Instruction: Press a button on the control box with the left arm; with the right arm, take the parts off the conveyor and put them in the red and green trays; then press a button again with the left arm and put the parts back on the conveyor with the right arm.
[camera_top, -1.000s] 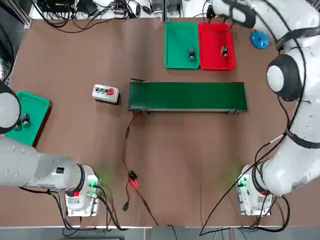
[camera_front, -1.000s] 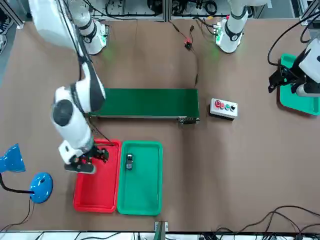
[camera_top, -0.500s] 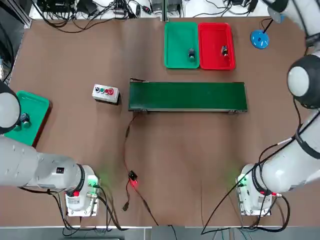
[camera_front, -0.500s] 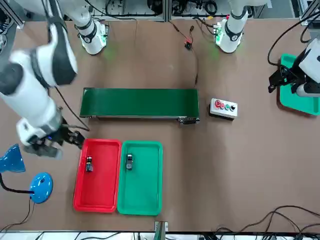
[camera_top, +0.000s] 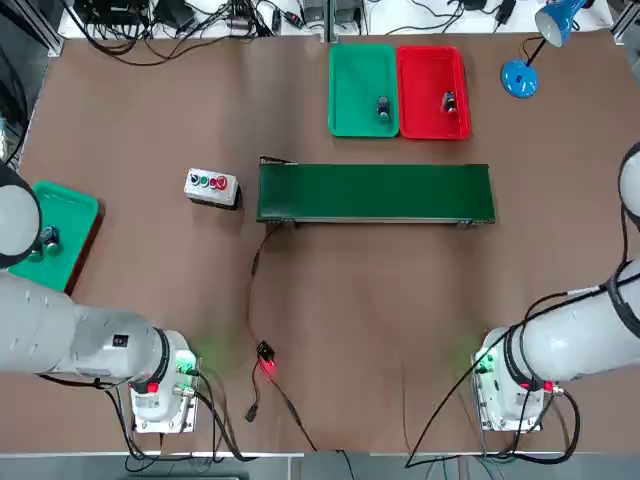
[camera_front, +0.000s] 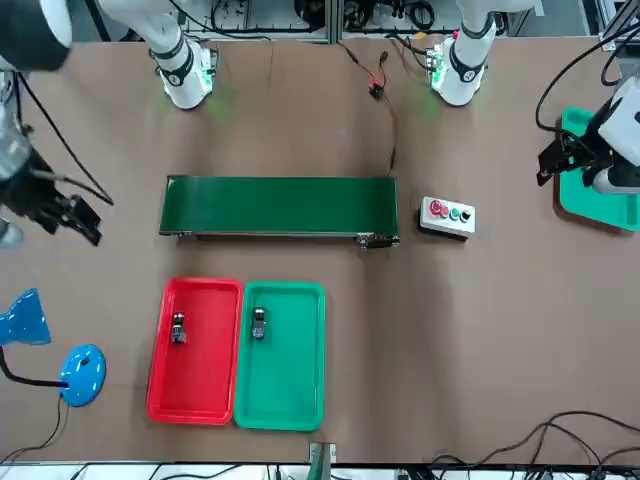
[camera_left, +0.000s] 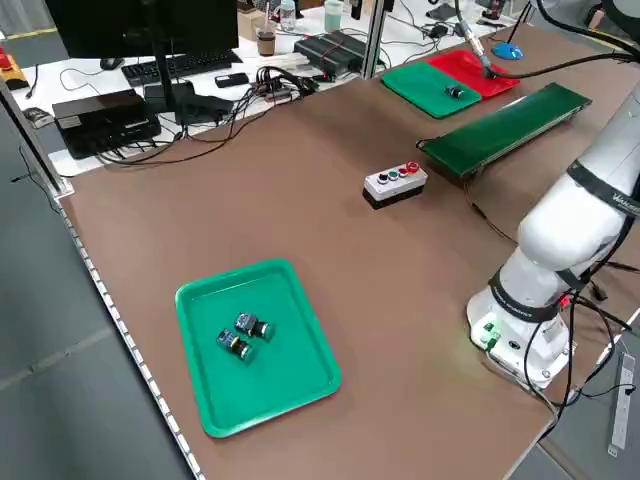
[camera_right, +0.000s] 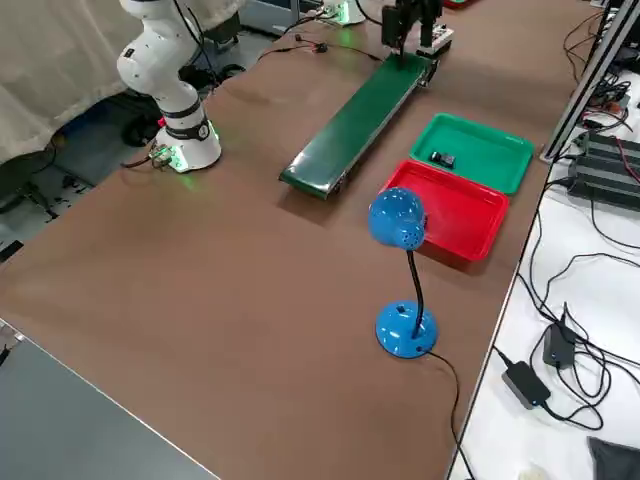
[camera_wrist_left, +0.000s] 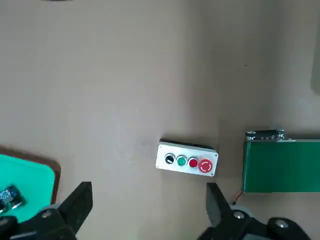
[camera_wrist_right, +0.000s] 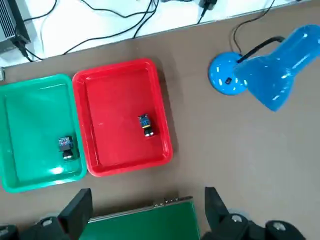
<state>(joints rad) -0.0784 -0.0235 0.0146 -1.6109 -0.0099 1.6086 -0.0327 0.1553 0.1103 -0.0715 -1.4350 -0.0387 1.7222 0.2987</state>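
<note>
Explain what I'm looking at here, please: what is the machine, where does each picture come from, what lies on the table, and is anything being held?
Two white robot arms stand side by side at a brown table. One picture looks straight down, one faces the robot from across the table, two look in from the sides, and two come from cameras on the wrists.

On the table lie a dark green conveyor, a small control box with three buttons, and a green tray touching a red tray, each with one small part in it. A separate green tray holds two more small pieces, and a blue lamp stands at the table's edge.

The right gripper is open and empty, off to the side of the conveyor. The left gripper, also open and empty, hangs above the table near the control box.
</note>
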